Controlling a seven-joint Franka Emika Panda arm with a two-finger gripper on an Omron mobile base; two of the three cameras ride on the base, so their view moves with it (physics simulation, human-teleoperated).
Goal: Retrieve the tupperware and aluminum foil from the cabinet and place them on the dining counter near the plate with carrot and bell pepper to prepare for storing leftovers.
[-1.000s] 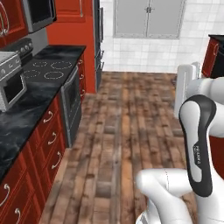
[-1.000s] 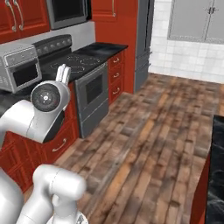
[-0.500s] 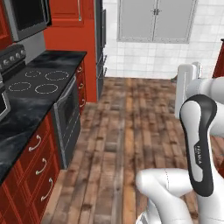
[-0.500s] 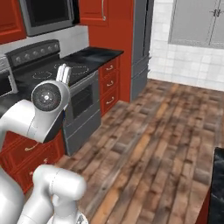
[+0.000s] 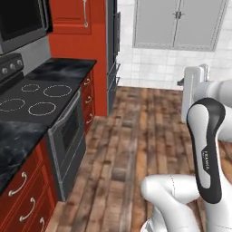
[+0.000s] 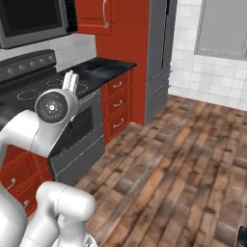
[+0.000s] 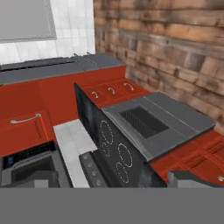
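Note:
The red cabinet [image 5: 72,18] hangs on the wall at the upper left, its door closed and its curved silver handle [image 5: 84,7] upright. It is also in the right base view [image 6: 91,14] and, rolled sideways, in the hand view [image 7: 26,129]. My gripper [image 7: 113,180] is open and holds nothing. Its fingers look along the stove from well short of the cabinet. In the right base view the gripper [image 6: 71,79] is raised beside the stove's front. The tupperware, aluminum foil, plate, carrot and bell pepper are out of view. Of the dining counter just a black corner [image 6: 242,236] pokes in.
A black stove [image 5: 38,97] with an oven door [image 5: 68,133] stands at the left under a microwave [image 5: 20,22]. Past it lie a black worktop [image 5: 68,70] on red drawers and a tall dark unit [image 5: 112,50]. A pale grey double-door cabinet [image 5: 179,22] is on the far wall. Wooden floor [image 5: 136,136] stretches ahead.
The base has driven forward along the kitchen, so the stove, the worktop and the red cabinet now loom closer. The countertop oven at the left has slid out of view. The gripper stays open.

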